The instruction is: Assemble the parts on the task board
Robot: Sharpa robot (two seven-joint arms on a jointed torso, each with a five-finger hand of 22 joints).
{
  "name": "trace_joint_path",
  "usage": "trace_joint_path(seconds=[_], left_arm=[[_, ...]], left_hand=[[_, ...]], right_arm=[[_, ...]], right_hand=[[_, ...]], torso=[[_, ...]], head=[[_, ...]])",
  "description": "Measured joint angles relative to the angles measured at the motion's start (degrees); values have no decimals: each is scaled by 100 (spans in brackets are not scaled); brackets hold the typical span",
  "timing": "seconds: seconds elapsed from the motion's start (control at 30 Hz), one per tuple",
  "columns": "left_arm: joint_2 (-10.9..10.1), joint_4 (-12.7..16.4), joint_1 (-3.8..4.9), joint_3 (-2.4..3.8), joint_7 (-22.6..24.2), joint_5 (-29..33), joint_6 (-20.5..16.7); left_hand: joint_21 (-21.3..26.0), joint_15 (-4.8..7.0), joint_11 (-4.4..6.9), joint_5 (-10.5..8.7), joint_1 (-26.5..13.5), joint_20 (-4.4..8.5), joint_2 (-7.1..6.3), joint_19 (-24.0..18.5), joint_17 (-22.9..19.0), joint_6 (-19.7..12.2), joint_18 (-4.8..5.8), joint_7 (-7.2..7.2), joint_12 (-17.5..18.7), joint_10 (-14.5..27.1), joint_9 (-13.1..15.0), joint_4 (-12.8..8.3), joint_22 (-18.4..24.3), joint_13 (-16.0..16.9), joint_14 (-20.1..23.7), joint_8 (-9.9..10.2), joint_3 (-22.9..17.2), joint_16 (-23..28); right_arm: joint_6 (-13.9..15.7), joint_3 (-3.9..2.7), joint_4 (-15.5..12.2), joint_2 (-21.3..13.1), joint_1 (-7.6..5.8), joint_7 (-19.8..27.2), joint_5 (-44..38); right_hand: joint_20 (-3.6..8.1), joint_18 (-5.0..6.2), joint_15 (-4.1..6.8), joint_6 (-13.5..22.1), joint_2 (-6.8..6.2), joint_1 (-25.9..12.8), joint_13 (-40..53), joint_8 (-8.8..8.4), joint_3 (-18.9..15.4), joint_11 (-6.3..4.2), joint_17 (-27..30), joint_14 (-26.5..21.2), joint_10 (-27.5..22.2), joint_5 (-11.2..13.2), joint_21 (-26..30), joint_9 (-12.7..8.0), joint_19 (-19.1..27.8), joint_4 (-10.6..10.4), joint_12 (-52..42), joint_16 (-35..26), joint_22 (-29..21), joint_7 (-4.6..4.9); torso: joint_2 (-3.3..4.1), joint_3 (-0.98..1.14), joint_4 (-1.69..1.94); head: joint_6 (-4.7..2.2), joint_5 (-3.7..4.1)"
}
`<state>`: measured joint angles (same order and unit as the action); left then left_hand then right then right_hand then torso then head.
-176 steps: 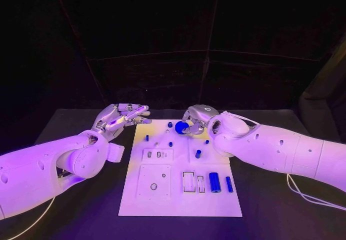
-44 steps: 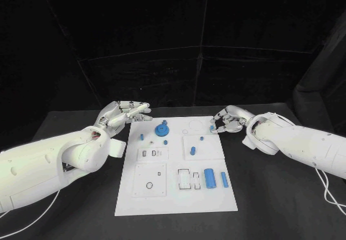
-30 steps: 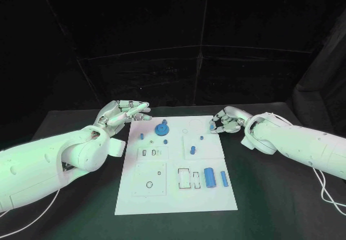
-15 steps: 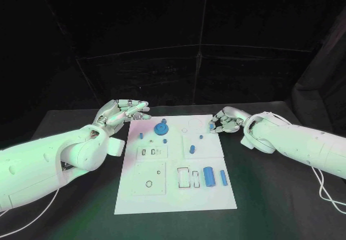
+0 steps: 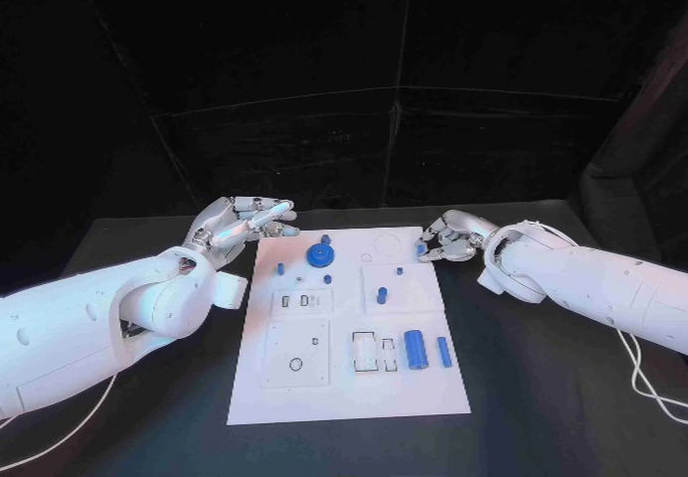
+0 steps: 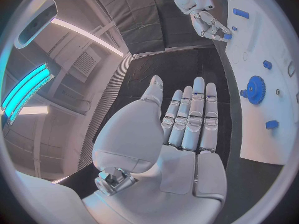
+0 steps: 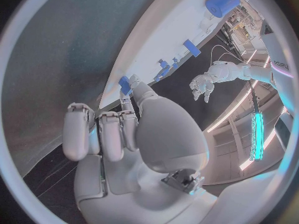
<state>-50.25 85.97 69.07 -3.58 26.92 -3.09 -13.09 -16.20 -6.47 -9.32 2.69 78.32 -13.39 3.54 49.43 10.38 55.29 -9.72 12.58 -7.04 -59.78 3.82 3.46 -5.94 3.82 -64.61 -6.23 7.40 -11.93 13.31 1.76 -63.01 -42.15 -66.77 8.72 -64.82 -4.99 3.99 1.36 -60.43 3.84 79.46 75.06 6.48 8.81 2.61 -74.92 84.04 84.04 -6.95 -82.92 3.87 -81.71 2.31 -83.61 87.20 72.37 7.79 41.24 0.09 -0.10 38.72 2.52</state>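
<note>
The white task board (image 5: 344, 393) lies in the middle of the table. A blue gear (image 5: 320, 256) stands on its far left part, with small blue pegs (image 5: 382, 294) nearby. A large blue cylinder (image 5: 416, 348) and a thinner one (image 5: 443, 351) lie near the front right. My right hand (image 5: 450, 239) is at the board's far right edge, pinching a small blue part (image 5: 426, 250) between thumb and finger; the part (image 7: 125, 83) sits at the fingertips. My left hand (image 5: 244, 220) hovers off the far left corner, fingers spread and holding nothing. Its palm (image 6: 181, 134) faces the gear (image 6: 254, 89).
Rectangular slots (image 5: 366, 352) and a recessed plate with a ring hole (image 5: 297, 364) mark the board's front half. Black table (image 5: 559, 397) surrounds the board on all sides. A dark curtain closes off the back.
Since the oldest frame my right hand has let go of the blue gear, which now stands on the board, and moved to the right edge. Over the last second both hands barely moved.
</note>
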Motion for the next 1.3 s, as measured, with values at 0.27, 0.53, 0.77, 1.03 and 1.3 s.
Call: trace_joint_path(seconds=[0.27,0.53,0.77,1.03,1.3], left_arm=[[-8,0,0,0,-1,0,0],[-43,31,0,0,-4,0,0],[-75,85,5,0,-8,0,0],[-87,92,19,0,-10,0,-1],[-67,65,28,1,-11,0,0]], left_hand=[[0,0,0,0,0,0,0,0,0,0,0,0,0,0,0,0,-1,0,0,0,0,0],[0,0,0,0,0,0,0,0,5,0,0,0,0,0,0,0,-1,0,0,0,0,0],[0,0,0,0,0,0,0,0,4,0,0,0,0,0,0,-9,-1,0,0,0,-9,0],[0,0,0,0,0,0,0,0,4,0,0,0,0,0,0,-15,4,0,0,0,-16,0],[0,0,0,0,0,0,0,0,3,0,0,0,0,0,0,-15,3,0,0,0,-16,0]], right_arm=[[420,0,-151,-50,2,33,3],[831,-5,-865,-263,-15,-33,50],[1057,-12,-1501,-185,-128,-263,51],[1111,-7,-1672,492,-151,-814,-178],[884,72,-1573,1057,-97,-1511,-515]], right_hand=[[62,0,40,1,82,-67,-2,-3,277,-38,0,0,-1,9,-27,-1,-19,135,-3,0,81,1],[62,0,40,2,32,-267,-13,-7,384,-38,1,0,0,-121,-38,-17,-19,242,71,0,119,3],[62,0,40,0,-64,-456,-11,-37,460,-38,1,0,0,-141,-67,-15,-61,192,74,0,165,4],[62,0,40,0,-102,-494,-11,-73,699,-38,1,0,0,-140,-67,-15,-61,69,105,0,165,4],[61,0,39,0,-119,-508,-11,-93,725,-38,1,-1,0,-139,-67,-14,-61,78,108,0,149,4]], torso=[[0,1,0],[-13,-10,0],[-23,-42,20],[-31,-68,52],[-31,-80,80]], head=[[5,-2],[-12,-5],[-25,-13],[23,-117],[104,-215]])
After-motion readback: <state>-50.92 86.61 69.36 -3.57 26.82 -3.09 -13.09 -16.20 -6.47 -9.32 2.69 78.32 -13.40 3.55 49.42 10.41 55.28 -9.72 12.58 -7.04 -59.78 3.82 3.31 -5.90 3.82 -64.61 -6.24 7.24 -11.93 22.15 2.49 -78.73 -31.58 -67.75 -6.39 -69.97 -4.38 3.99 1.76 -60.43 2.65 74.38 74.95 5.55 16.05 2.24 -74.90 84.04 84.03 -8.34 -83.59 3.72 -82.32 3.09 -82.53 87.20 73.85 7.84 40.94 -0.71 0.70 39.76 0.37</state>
